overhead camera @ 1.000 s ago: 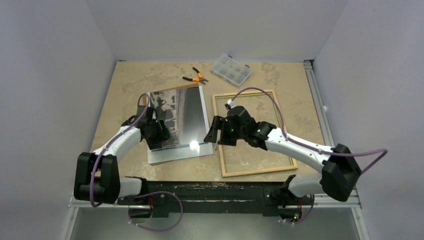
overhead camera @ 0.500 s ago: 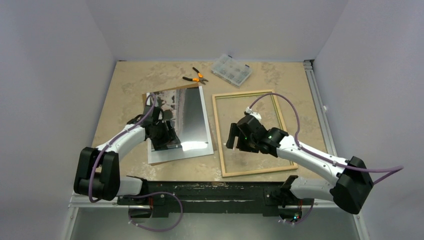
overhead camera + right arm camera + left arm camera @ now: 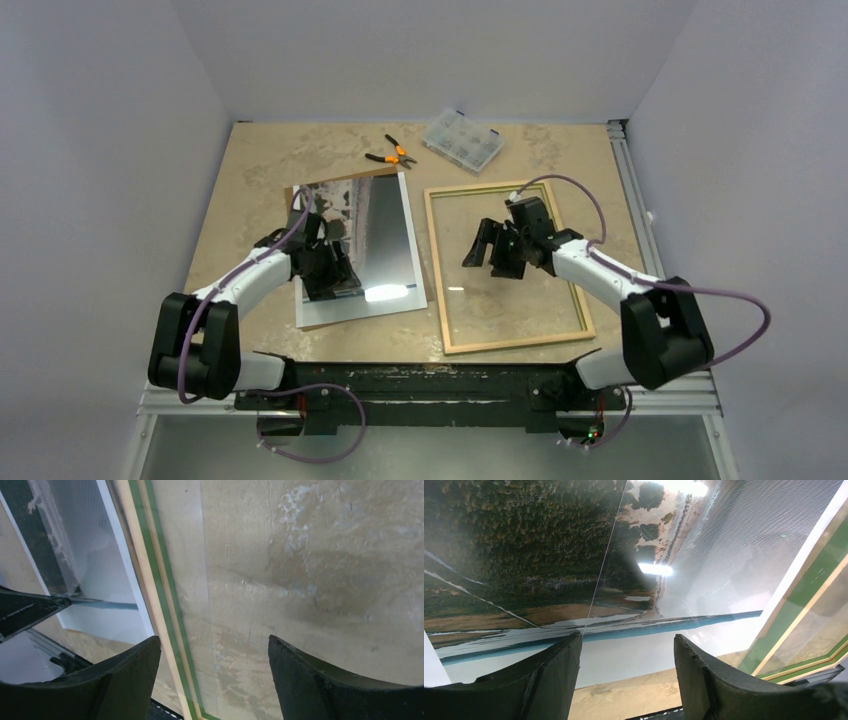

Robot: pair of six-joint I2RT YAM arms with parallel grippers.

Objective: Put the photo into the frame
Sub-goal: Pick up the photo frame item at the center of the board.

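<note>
The photo (image 3: 375,235) lies face up, glossy and dark with a white border, on the table's left half. In the left wrist view the photo (image 3: 674,540) fills the picture. My left gripper (image 3: 338,278) hovers open over the photo's near left part, and between its fingertips (image 3: 626,645) the photo's blue lower strip, the white border and the table beyond show. The frame (image 3: 436,260) lies to the right, pale wood side up. My right gripper (image 3: 490,255) is open above the pane (image 3: 300,580), holding nothing. The green edge of the frame (image 3: 155,580) passes by its left finger.
A brown backing sheet (image 3: 330,322) sticks out under the photo at its near and far left edges. Orange-handled pliers (image 3: 392,155) and a clear parts box (image 3: 462,140) lie at the table's far side. Grey walls close in the left, right and back.
My right gripper left the photo's near right corner and swung right and farther out, over the frame's pane. The left gripper shifted slightly to the right. The photo lies flatter.
</note>
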